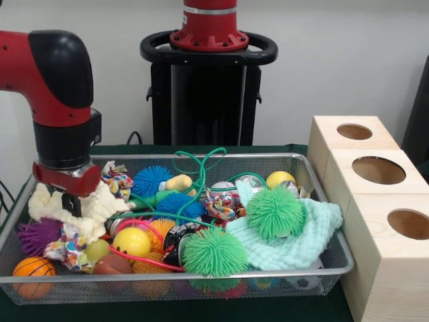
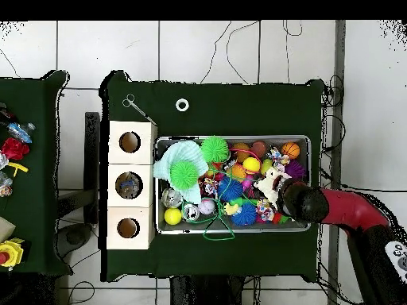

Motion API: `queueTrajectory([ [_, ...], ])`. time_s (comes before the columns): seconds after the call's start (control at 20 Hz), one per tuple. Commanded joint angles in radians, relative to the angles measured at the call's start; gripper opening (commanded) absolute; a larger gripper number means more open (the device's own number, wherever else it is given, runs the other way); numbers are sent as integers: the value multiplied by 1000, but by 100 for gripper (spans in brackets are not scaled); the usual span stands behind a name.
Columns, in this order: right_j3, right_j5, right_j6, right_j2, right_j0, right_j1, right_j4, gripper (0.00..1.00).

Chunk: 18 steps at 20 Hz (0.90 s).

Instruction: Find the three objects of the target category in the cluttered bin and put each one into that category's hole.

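A wire mesh bin (image 1: 322, 265) holds a heap of toys: two green spiky balls (image 1: 214, 251) (image 1: 275, 212), blue spiky balls (image 1: 151, 180), a purple spiky ball (image 1: 37, 235), a yellow ball (image 1: 131, 241), a small orange basketball (image 1: 33, 268), a mint cloth (image 1: 301, 245) and a cream fluffy cloth (image 1: 100, 204). My gripper (image 1: 69, 201) reaches down into the bin's left end, right on the cream cloth. In the overhead view the arm's head (image 2: 300, 201) covers the gripper at the bin's (image 2: 233, 229) right end.
Three pale wooden boxes, each with a round hole (image 1: 379, 170), stand in a row against the bin's right side (image 2: 129, 184). Green cord (image 1: 198, 168) and pink cord (image 1: 144, 258) loop over the toys. A white ring (image 2: 182, 104) and a metal tool (image 2: 135, 107) lie on the green cloth.
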Motion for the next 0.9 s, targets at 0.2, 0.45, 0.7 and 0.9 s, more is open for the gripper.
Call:
queueTrajectory([
  [0.2, 74, 94, -63, -15, 15, -95, 18, 0],
  [0.45, 151, 243, -54, 40, 26, -263, 170, 0],
  [0.7, 161, 320, -13, 32, 68, -343, 262, 0],
  [0.9, 146, 329, 52, 14, 112, -357, 306, 0],
])
